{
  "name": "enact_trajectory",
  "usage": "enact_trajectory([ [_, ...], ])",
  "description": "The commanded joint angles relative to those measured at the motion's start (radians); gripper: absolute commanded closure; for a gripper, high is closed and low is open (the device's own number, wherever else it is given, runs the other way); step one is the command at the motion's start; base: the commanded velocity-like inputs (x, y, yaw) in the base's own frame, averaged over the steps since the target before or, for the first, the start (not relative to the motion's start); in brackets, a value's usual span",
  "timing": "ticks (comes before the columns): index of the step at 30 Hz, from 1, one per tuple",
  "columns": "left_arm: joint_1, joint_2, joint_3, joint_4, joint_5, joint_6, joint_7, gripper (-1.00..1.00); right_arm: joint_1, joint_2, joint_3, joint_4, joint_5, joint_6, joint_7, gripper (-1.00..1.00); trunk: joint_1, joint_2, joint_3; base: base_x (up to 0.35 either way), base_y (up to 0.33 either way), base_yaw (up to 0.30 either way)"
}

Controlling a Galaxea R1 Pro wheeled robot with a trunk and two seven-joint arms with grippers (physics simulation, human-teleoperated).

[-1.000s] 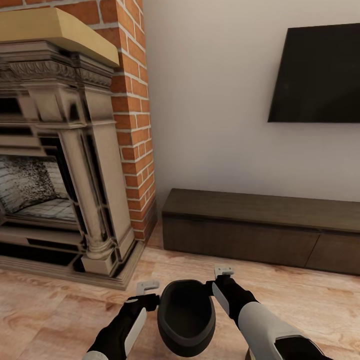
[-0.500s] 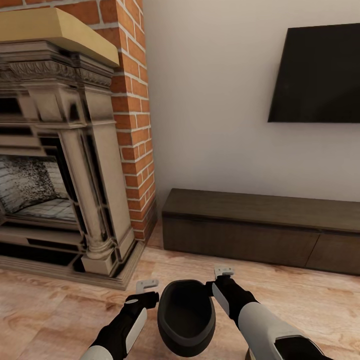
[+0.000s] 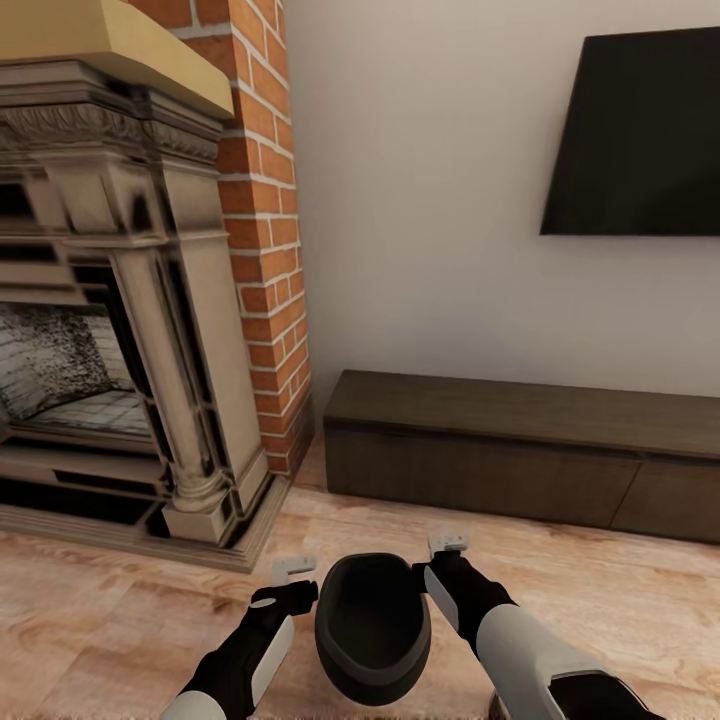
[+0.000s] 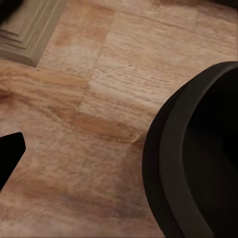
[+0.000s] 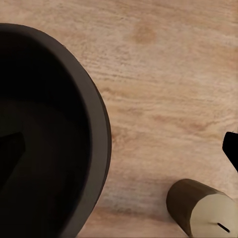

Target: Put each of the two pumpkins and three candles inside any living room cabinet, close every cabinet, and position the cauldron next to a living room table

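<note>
Change: the head camera has shifted, so the fireplace (image 3: 120,300) and television (image 3: 640,135) sit a little differently than a second ago; the arms and pot keep the same pose, so the robot itself appears to be moving.
Cauldron: the black pot (image 3: 372,630) stands at 6 o'clock in the head view, mouth up, between the two arms and on the wooden floor (image 3: 620,590).
Left gripper: the left gripper (image 3: 294,572) sits at the pot's 9 o'clock, just beside the rim; whether its fingers are apart or pinching the rim cannot be told.
Right gripper: the right gripper (image 3: 447,546) sits at the pot's 2 o'clock, against the rim; its state cannot be told either, though one finger shows inside the pot in the right wrist view.
Why placed so: one gripper on each side would probably steady a wide, heavy pot while it is carried toward the table.
Candle: a stubby beige candle (image 5: 201,208) stands on the floor just beside the pot.
Cabinet: the long dark unit (image 3: 520,460) lies at 3 o'clock against the wall, its fronts flush and seemingly closed.
Stage: judged as handling of the pot on the floor.
</note>
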Motion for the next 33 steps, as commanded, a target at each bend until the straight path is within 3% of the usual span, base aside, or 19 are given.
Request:
enact_trajectory([
  [1, 0.0, 0.0, -0.003, -0.002, 0.01, 0.004, 0.008, -1.0, 0.0, 0.0, 0.003, -0.002, 0.0, 0.007, -0.003, -1.0, 0.0, -0.001, -0.005, 0.0, 0.0, 0.0],
  [19, 0.0, 0.0, -0.002, -0.001, 0.01, 0.004, 0.007, -1.0, 0.0, 0.0, 0.003, -0.003, 0.002, 0.007, -0.003, -1.0, 0.008, -0.005, -0.075, 0.0, 0.0, 0.0],
  [24, 0.0, 0.0, -0.002, -0.001, 0.01, 0.004, 0.007, -1.0, 0.0, 0.0, 0.003, -0.003, 0.002, 0.007, -0.003, -1.0, 0.008, -0.005, -0.075, 0.0, 0.0, 0.0],
  [33, 0.0, 0.0, -0.001, -0.001, 0.01, 0.004, 0.007, -1.0, 0.0, 0.0, 0.003, -0.003, 0.002, 0.007, -0.003, -1.0, 0.012, -0.007, -0.109, 0.0, 0.0, 0.0],
])
